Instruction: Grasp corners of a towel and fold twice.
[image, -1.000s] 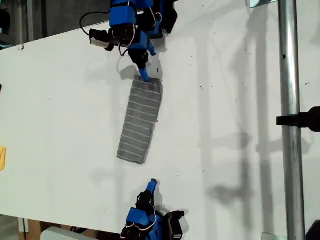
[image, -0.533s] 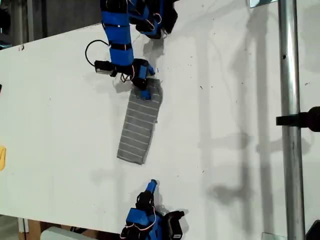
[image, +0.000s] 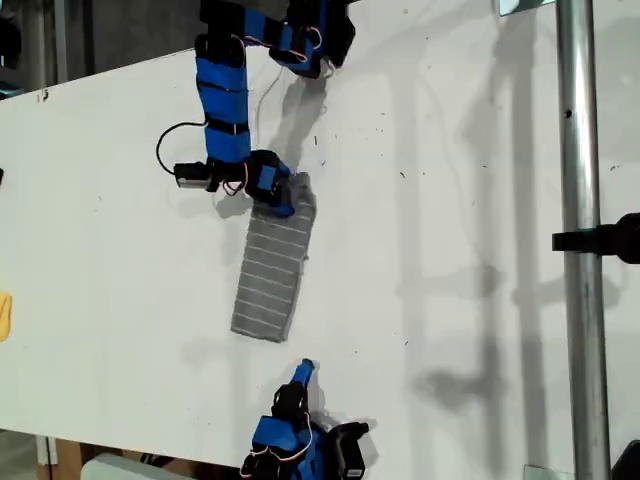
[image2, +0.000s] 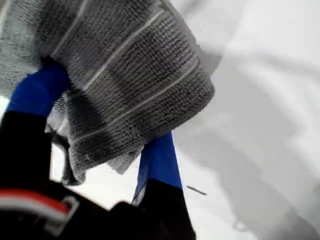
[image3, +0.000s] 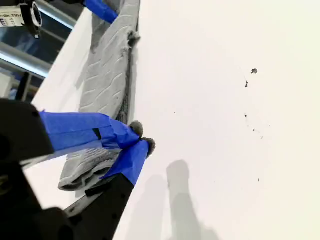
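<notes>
Your first gripper (image: 283, 197) pinches the folded towel's (image: 270, 270) far end on the bench (image: 450, 250); your second gripper (image: 304, 370), pressed together, sits just beyond the near end.

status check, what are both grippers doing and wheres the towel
My first gripper shut on the towel, far end lifted. My second gripper shut, empty, clear of the cloth. Towel folded into a long strip on the table; nothing in the way.

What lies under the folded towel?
The white table lies under the towel. At its far end, my first gripper has fingers beneath a lifted fold. Anything under the rest is hidden.
</notes>
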